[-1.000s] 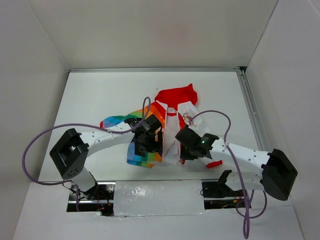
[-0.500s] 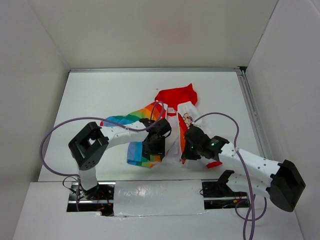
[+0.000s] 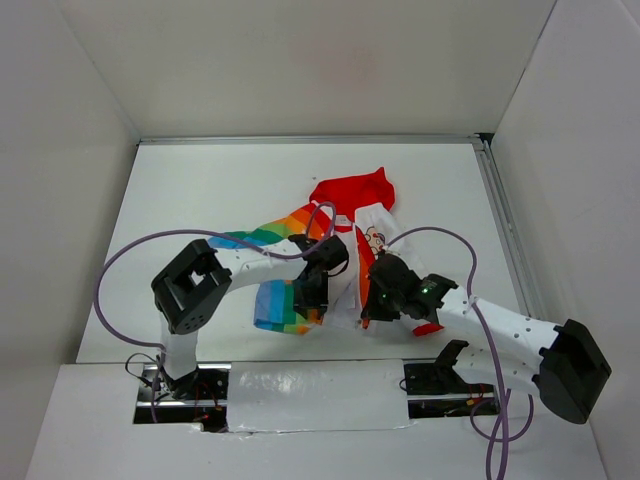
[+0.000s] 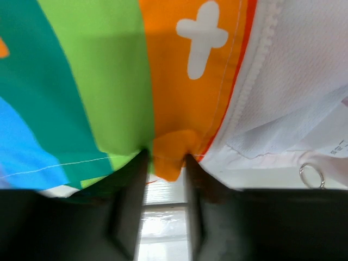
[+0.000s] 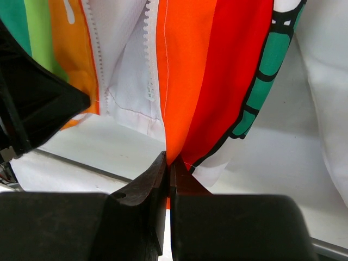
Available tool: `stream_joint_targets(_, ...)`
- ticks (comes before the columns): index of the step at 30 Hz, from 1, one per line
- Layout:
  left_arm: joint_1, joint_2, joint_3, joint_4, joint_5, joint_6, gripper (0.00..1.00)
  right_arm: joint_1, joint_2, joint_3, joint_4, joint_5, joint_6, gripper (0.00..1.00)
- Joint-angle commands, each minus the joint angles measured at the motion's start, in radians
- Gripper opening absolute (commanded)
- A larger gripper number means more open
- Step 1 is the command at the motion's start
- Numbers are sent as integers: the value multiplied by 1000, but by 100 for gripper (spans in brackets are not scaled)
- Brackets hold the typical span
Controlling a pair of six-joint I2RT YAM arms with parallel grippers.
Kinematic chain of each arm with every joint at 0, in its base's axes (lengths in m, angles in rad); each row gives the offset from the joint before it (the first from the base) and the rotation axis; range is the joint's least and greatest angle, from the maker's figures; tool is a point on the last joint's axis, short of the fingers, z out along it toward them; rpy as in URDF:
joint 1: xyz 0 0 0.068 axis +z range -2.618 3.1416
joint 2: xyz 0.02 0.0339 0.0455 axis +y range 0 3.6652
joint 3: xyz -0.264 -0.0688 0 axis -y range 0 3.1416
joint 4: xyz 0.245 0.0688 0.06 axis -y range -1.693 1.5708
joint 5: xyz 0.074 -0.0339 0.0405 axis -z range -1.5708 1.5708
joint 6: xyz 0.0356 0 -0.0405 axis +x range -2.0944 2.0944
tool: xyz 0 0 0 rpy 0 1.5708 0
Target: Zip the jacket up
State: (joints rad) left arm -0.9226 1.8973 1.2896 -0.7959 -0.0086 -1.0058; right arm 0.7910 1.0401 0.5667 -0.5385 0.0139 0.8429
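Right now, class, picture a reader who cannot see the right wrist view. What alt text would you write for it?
The right gripper is shut on the bottom hem of the jacket, pinching it where the orange stripe meets the red. To the left, two rows of zipper teeth hang apart, unzipped, above the white table.

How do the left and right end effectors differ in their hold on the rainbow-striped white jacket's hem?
The left end effector has fingers apart, straddling a puckered orange fold; the right end effector is pinched shut on the red-orange edge. Both meet the rainbow-striped white jacket at its bottom hem.
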Motion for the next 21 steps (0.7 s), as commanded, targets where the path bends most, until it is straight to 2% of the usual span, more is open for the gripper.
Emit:
stream_joint_targets(1, -5, 16, 46, -35, -25, -7, 40, -7, 1, -2, 41, -2, -10, 7)
stream_joint_targets(3, -5, 23, 57, -42, -30, 1, 31, -10, 0, -2, 38, 0, -8, 7)
stream_joint_targets(4, -4, 22, 65, -52, -31, -2, 20, -10, -2, -1, 37, -3, -8, 7)
stream_joint_targets(6, -2, -6, 66, -54, -36, 4, 8, -10, -9, -1, 34, 1, -8, 8)
stream_joint_targets(8, 1, -35, 59, -46, -42, 12, 0, -18, -14, -1, 31, 6, -10, 8)
stream_joint_targets(15, 2, -226, 17, 23, -22, 59, 0, -30, -57, 4, 87, -57, -60, 5)
stream_joint_targets(20, 2, -375, -27, 125, 19, 69, 0, -32, -103, 25, 213, -117, -84, 3)
stream_joint_targets(21, 4, -420, -50, 141, 22, 65, 0, -35, -127, 12, 285, -127, -85, 2)
